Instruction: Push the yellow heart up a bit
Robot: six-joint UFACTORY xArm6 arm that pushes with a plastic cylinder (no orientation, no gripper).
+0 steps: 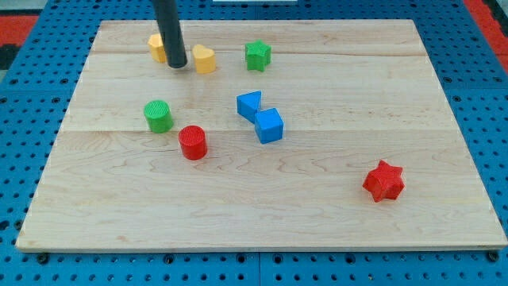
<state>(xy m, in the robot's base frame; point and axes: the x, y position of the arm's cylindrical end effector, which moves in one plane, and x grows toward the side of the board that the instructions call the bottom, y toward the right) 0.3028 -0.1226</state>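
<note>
Looking down at the wooden tabletop (317,214), you find the yellow heart (204,59) near its top edge. Your rod carries no claw, so nothing about one being apart or together can be told. My tip (177,67) rests just left of the heart. Another yellow block (156,48), partly hidden, sits left of the tip. Right of the heart stands a green star (257,56). Below the heart lie a green cylinder (158,116), a red cylinder (193,143) and two touching blue blocks (261,117). A red star (384,181) lies well apart.
</note>
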